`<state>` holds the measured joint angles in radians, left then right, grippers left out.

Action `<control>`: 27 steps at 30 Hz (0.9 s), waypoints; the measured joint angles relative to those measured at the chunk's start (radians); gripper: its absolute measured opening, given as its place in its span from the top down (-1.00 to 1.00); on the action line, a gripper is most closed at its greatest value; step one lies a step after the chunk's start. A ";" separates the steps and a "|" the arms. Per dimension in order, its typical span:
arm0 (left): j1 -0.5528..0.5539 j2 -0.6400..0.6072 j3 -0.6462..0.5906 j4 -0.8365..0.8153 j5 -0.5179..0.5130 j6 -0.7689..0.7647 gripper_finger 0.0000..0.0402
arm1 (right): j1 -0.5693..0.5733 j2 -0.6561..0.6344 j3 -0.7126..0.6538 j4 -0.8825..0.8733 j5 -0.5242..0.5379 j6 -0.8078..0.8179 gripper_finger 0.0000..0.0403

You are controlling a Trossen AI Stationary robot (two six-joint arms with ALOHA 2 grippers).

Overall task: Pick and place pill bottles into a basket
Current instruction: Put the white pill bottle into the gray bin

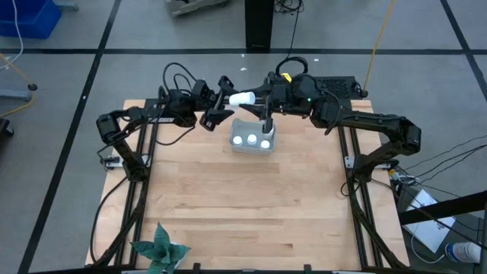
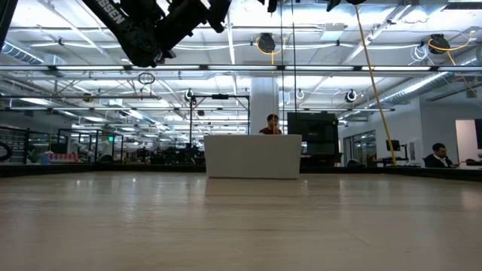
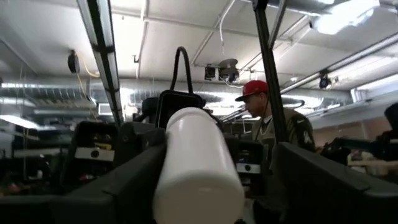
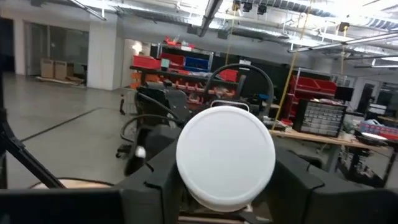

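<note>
A white pill bottle (image 1: 242, 98) lies level in the air behind the far edge of the light grey-blue basket (image 1: 252, 149), between my two grippers. My right gripper (image 1: 260, 97) is shut on it and comes from the right. My left gripper (image 1: 219, 101) is open and comes from the left, with its fingers spread on either side of the bottle's left end (image 3: 198, 168); I cannot tell whether one finger touches it. Three white bottle caps (image 1: 252, 140) show inside the basket, which rests on the table. The basket also shows in the low view (image 2: 252, 156). My right gripper pinches the pill bottle between its two fingers (image 4: 155, 177), one on each side of the bottle's round end (image 4: 225, 155). The fingers come level from the table's right and lie along the bottle. The bottle is lifted clear, level, and points toward my left gripper.
A green star-shaped paper plant (image 1: 160, 250) stands at the table's near left corner. Bare wooden table (image 1: 243, 205) lies between the basket and the near edge. People show in the room beyond the table (image 2: 271, 124).
</note>
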<state>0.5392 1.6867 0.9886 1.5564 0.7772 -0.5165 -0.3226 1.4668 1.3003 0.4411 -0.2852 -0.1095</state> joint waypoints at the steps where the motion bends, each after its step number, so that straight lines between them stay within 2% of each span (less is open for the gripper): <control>1: 0.006 0.000 0.000 -0.002 -0.001 -0.025 -0.63 | -0.003 -0.005 0.000 -0.009 0.001 -0.002 0.20; 4: 0.026 -0.001 0.001 0.006 -0.016 -0.072 -0.81 | -0.013 -0.030 -0.002 -0.044 0.012 -0.016 0.20; 8: 0.057 -0.002 0.001 0.006 0.040 -0.131 -0.94 | -0.031 -0.062 -0.001 -0.124 0.023 -0.021 0.20; 15: 0.103 -0.002 0.001 0.006 0.072 -0.197 -0.96 | -0.047 -0.101 0.000 -0.222 0.049 -0.042 0.20; 27: 0.142 -0.001 0.001 -0.018 0.094 -0.203 -0.97 | -0.049 -0.066 -0.001 -0.400 0.054 -0.029 0.20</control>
<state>0.6810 1.6855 0.9894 1.5379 0.8715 -0.7197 -0.3717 1.4003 1.2995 0.0409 -0.2310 -0.1381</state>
